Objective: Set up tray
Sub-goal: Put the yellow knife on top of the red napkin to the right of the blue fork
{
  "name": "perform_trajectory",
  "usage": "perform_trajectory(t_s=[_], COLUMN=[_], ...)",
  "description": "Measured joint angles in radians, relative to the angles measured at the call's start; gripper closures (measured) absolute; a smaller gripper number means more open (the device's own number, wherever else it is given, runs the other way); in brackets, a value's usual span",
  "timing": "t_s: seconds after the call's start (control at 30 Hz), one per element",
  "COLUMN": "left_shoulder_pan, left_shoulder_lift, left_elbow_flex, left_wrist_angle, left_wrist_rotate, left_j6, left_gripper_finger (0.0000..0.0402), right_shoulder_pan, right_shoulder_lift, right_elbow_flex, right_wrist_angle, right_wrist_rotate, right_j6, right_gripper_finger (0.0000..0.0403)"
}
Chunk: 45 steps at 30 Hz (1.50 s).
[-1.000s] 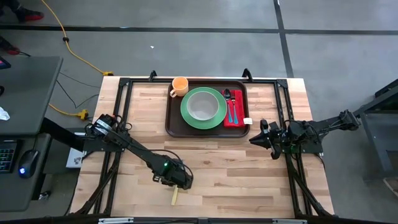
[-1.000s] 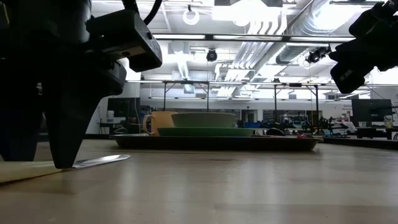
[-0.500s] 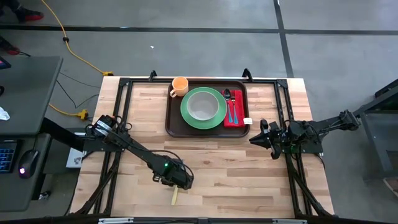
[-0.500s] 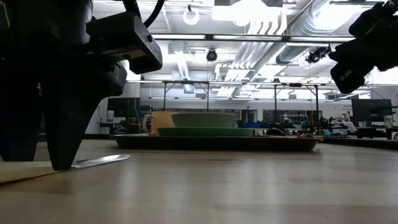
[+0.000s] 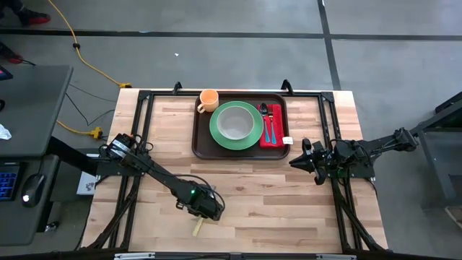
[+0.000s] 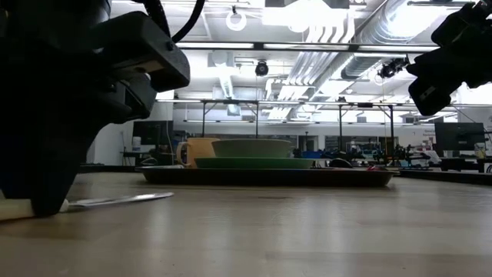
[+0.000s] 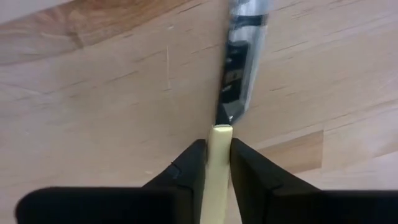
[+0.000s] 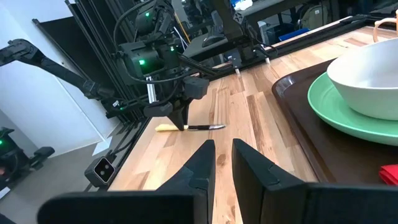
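Note:
A knife lies flat on the wooden table near its front edge, with a cream handle (image 5: pixel 196 226) and a metal blade (image 6: pixel 115 201). My left gripper (image 5: pixel 206 211) points down over it and is shut on the handle. My right gripper (image 5: pixel 294 160) waits at the table's right side, level, fingers a narrow gap apart (image 8: pixel 222 149), nothing between them. The dark brown tray (image 5: pixel 203 148) sits at the far middle. It carries a green plate (image 5: pixel 249 137) with a white bowl (image 5: pixel 234 123), an orange cup (image 5: pixel 208 100), and a red napkin (image 5: pixel 277 137) with a spoon and fork. My left gripper pinches the knife's cream handle (image 7: pixel 219 140) between its two fingers, close to where the blade begins. The fingers (image 7: pixel 186 168) come from above, pointing down, and lie across the knife. The knife rests flat on the table, and the blade (image 7: pixel 239 62) sticks out beyond the fingertips.
Bare wood stretches between the knife and the tray (image 8: pixel 298 118). Black frame rails (image 5: pixel 144 97) run along the table's left, right and far sides. A grey desk (image 5: pixel 29 123) stands beyond the left edge.
My left gripper has shut on the knife's handle. The knife has turned a little on the table: the handle's free end has swung toward the left edge. It still lies flat.

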Motion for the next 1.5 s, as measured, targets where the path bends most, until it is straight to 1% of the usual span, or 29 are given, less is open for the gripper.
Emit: perform_trajectory(t_s=[0.2,0.77,1.03,1.27,1.5], left_shoulder_pan=[0.0,0.0,-0.001,0.003,0.015], left_shoulder_lift=[0.0,0.001,0.012,0.016,0.02], left_elbow_flex=[0.0,0.009,0.094,0.135,0.168], left_wrist_angle=[-0.002,-0.011,-0.113,-0.143,-0.159], left_wrist_rotate=[0.0,-0.004,-0.07,-0.146,-0.152], left_j6=[-0.001,-0.038,-0.007,-0.003,0.001], left_gripper_finger=[0.0313,0.0316,0.0316,0.0316,0.0316], right_shoulder_pan=[0.0,0.0,0.0,0.0,0.0], right_shoulder_lift=[0.0,0.0,0.0,0.0,0.0], right_elbow_flex=[0.0,0.0,0.0,0.0,0.0], right_wrist_angle=[0.0,0.0,0.0,0.0,-0.001], right_wrist_rotate=[0.0,0.0,0.0,0.0,-0.003], right_j6=[0.0,0.0,0.0,0.001,0.002], right_gripper_finger=[0.0371,0.037,0.0371,0.037,0.037])
